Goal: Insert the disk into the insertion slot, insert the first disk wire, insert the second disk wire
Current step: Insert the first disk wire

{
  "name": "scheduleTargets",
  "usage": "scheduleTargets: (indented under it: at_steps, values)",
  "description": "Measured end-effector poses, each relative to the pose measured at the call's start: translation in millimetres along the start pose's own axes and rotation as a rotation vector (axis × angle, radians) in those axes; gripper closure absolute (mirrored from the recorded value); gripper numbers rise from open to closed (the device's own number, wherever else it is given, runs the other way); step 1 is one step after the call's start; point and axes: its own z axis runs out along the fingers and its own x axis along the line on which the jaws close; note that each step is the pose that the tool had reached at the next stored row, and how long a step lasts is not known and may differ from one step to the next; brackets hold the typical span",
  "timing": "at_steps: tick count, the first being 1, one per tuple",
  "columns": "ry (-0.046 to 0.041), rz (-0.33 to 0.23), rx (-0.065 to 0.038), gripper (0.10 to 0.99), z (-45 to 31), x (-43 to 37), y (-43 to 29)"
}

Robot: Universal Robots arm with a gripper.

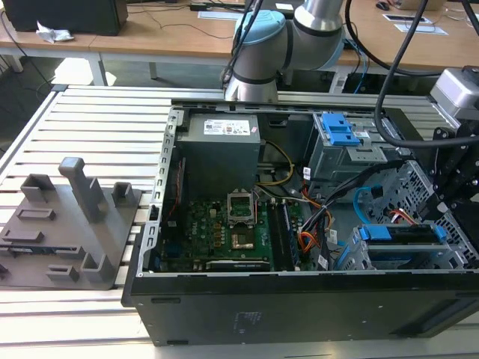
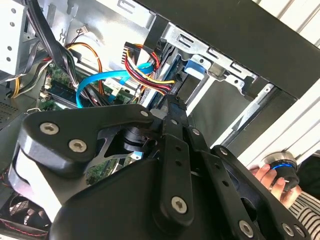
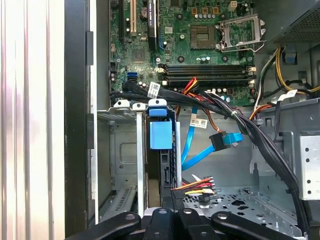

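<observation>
The disk (image 1: pixel 397 233), framed by its blue caddy, sits in the insertion slot (image 1: pixel 378 259), a grey perforated cage at the exterior view's right. In the first wrist view the disk (image 3: pixel 160 135) stands on edge between the cage's metal rails (image 3: pixel 139 150). My black gripper (image 1: pixel 449 200) hangs just above the cage. Its fingers (image 3: pixel 172 216) are drawn together on the black connector of a red, yellow and black disk wire (image 3: pixel 192 185), right at the disk's rear edge. The same wire bundle (image 2: pixel 147 70) runs to the fingertips (image 2: pixel 173 106). A blue disk wire (image 3: pixel 226 139) hangs loose beside it.
A taller grey bay with a blue latch (image 1: pixel 338 129) stands behind the cage. The motherboard (image 1: pixel 224 228) and power supply (image 1: pixel 221 149) fill the case's left. Black cable bundles (image 3: pixel 235 117) cross above the cage. A grey fixture (image 1: pixel 71 224) lies outside the case. A person's hand (image 2: pixel 270 176) rests on a round button.
</observation>
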Motion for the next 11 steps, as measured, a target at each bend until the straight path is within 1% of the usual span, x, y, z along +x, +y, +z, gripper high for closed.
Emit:
scheduleTargets:
  at_steps: [2, 3, 5, 6, 8, 11]
  values:
    - [0.0002, 0.0, 0.0, 0.98, 0.0, 0.1, 1.4]
    - [-0.0001, 0.0, 0.0, 0.98, 0.3, 0.2, 4.8]
    - [0.0, 0.0, 0.0, 0.98, 0.5, 0.3, 8.3]
    - [0.0, 0.0, 0.0, 0.98, 0.8, 0.4, 11.5]
    - [0.0, 0.0, 0.0, 0.98, 1.0, 0.6, 15.3]
    - [0.0, 0.0, 0.0, 0.98, 1.6, 0.9, 24.0]
